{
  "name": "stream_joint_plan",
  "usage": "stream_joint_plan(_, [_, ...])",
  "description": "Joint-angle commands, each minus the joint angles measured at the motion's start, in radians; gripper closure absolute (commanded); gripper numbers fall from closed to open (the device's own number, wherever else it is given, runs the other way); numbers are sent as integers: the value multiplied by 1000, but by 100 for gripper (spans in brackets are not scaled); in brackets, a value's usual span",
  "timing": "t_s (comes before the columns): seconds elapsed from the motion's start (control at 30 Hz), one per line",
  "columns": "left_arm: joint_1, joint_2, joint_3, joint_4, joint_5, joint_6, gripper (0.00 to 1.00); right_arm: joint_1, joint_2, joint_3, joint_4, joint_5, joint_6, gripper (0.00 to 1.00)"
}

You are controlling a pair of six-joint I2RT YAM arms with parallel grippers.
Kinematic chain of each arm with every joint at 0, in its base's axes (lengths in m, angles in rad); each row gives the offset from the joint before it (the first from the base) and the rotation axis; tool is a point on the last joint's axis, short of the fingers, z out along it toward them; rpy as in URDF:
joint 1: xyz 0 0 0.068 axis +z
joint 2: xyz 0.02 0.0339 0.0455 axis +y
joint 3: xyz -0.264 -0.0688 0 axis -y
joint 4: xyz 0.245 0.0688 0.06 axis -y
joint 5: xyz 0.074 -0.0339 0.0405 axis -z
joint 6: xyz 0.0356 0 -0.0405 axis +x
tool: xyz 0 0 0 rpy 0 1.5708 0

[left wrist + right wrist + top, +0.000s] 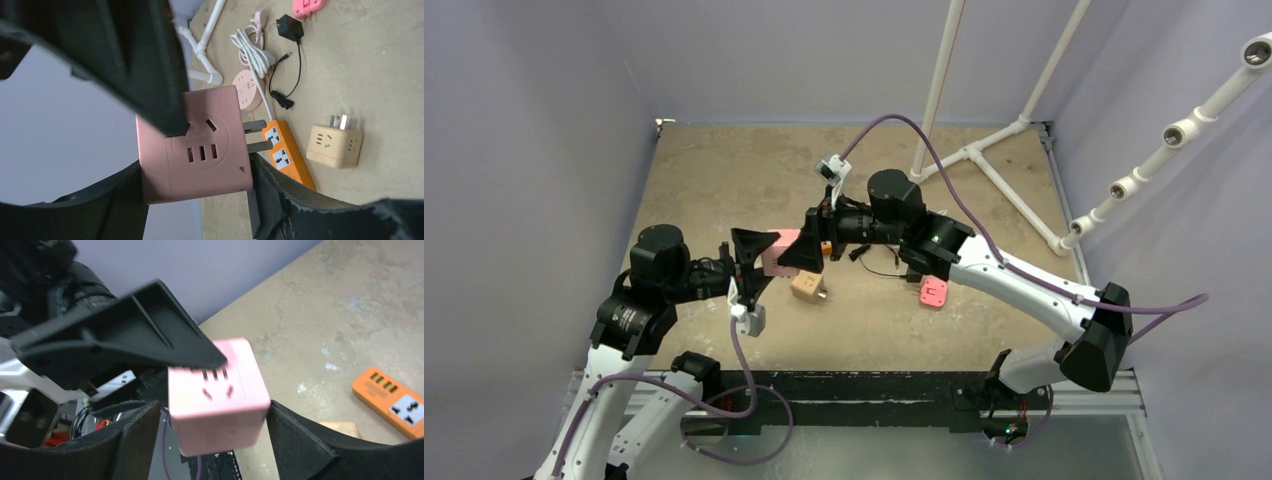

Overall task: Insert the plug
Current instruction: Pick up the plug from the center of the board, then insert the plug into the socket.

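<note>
The left gripper fills the bottom of its own view, its fingers pressed on two opposite sides of the cube; the cube is held off the table, left of centre in the top view, with its prongs bare and pointing right in the frame, toward the strip. That hold leaves the plug end free for insertion; the right gripper flanks the same cube with fingers apart, a slit showing on one side, so this looks like a handover. One right finger lies across the cube's socket face and should clear first; a tan cube sits near the strip, lower right; a white cable, a round socket and a black adapter lie toward the top.
</note>
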Motion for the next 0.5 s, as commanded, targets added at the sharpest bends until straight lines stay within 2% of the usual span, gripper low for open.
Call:
stream_joint_plan(0.0, [-3,-24,38,-185,61,402,100,2,56,171,-169,-159,-125,10])
stream_joint_plan(0.03, [-3,-28,37,-233,62,478,100,2,70,197,-211,-193,-161,2])
stream_joint_plan(0.07, [-3,-33,35,-255,62,534,100,2,81,217,-245,-213,-181,1])
stream_joint_plan(0.27, [-3,-46,17,-302,77,713,100,3,98,275,-340,-228,-252,1])
stream_joint_plan(0.47, [-3,-13,30,-354,85,812,100,9,147,305,-390,-211,-283,1])
